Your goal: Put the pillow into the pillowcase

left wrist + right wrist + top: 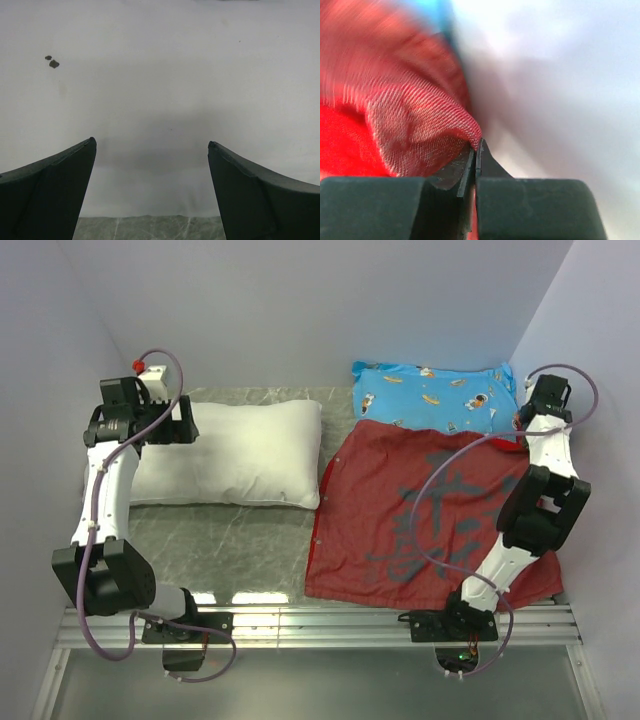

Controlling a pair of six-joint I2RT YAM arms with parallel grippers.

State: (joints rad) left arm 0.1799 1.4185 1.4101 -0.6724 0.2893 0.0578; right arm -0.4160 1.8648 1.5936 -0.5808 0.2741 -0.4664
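Now: your right gripper pinched shut on far corner of pillowcase, likely to lift opening. Your left gripper spread wide, empty, over pillow, which lies just beside case; probably poised to grab.

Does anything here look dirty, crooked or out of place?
Two small dark specks mark the plump plain white pillow, under the open left gripper. The large red fabric pillowcase lies crooked, its far edge overlapping the blue cartoon-print pillow, a fold pinched in the shut right gripper.
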